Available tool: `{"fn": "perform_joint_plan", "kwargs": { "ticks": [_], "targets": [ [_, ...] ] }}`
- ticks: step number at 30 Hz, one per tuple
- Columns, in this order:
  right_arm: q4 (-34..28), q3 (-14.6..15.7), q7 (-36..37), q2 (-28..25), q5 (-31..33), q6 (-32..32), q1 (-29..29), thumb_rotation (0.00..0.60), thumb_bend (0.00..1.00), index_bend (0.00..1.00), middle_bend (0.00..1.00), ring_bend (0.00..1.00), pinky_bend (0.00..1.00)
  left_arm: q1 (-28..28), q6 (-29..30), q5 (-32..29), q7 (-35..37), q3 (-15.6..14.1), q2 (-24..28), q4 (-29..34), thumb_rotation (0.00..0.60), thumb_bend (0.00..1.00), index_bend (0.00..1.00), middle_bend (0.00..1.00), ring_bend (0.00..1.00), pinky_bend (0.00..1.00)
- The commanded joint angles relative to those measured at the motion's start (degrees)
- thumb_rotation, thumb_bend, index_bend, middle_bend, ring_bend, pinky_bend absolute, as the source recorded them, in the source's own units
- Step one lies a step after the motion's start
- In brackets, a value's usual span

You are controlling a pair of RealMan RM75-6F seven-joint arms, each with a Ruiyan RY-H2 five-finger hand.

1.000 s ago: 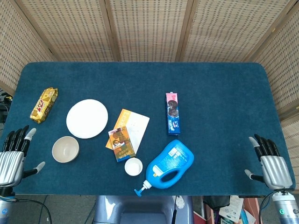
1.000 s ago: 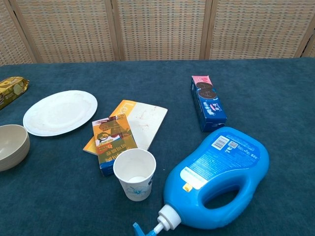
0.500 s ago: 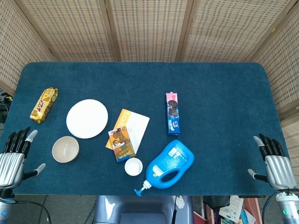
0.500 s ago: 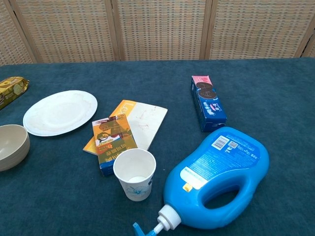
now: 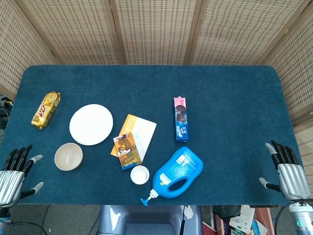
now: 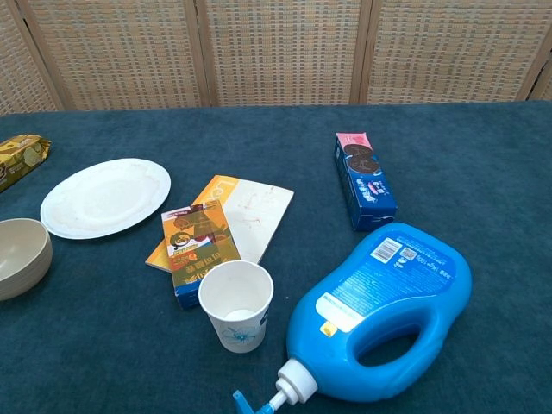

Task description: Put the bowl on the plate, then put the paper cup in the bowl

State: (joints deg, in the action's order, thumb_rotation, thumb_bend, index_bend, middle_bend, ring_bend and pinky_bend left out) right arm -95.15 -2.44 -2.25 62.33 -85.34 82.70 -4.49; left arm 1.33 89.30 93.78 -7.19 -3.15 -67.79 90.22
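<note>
We see a round beige ceramic bowl (image 5: pixel 68 156) upright, empty, on the blue cloth. The flat round white plate (image 5: pixel 91 124) sits just off its 1 o'clock, bare, apart from it. The white paper cup (image 5: pixel 140 175) with blue print stands upright, empty, well off the bowl's 3 o'clock.

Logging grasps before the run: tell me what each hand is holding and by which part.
Nothing is held. The left hand and right hand are both open at the table's near corners, away from the bowl and cup.
</note>
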Motion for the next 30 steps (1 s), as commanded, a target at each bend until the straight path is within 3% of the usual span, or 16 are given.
{"fn": "perform_joint_plan", "kwargs": {
  "ticks": [1, 13, 30],
  "targets": [
    [0.02, 0.00, 0.11, -0.04, 0.01, -0.01, 0.02, 0.600, 0.14, 0.00, 0.00, 0.00, 0.00, 0.17, -2.49, -0.72, -0.04, -0.85, -1.81, -3.25, 0.600, 0.16, 0.27, 0.00, 0.00, 0.00],
    [-0.02, -0.03, 0.60, -0.14, 0.02, -0.09, 0.06, 0.600, 0.14, 0.00, 0.00, 0.00, 0.00, 3.47, -8.41, -3.87, -0.10, 1.31, -5.92, -8.26, 0.600, 0.21, 0.35, 0.00, 0.00, 0.00],
    [0.15, -0.25, 1.51, -0.39, 0.21, 0.16, 0.25, 0.600, 0.14, 0.00, 0.00, 0.00, 0.00, 7.31, -14.38, -7.25, -2.98, 2.88, -8.45, -9.33, 0.600, 0.24, 0.39, 0.00, 0.00, 0.00]
  ]
}}
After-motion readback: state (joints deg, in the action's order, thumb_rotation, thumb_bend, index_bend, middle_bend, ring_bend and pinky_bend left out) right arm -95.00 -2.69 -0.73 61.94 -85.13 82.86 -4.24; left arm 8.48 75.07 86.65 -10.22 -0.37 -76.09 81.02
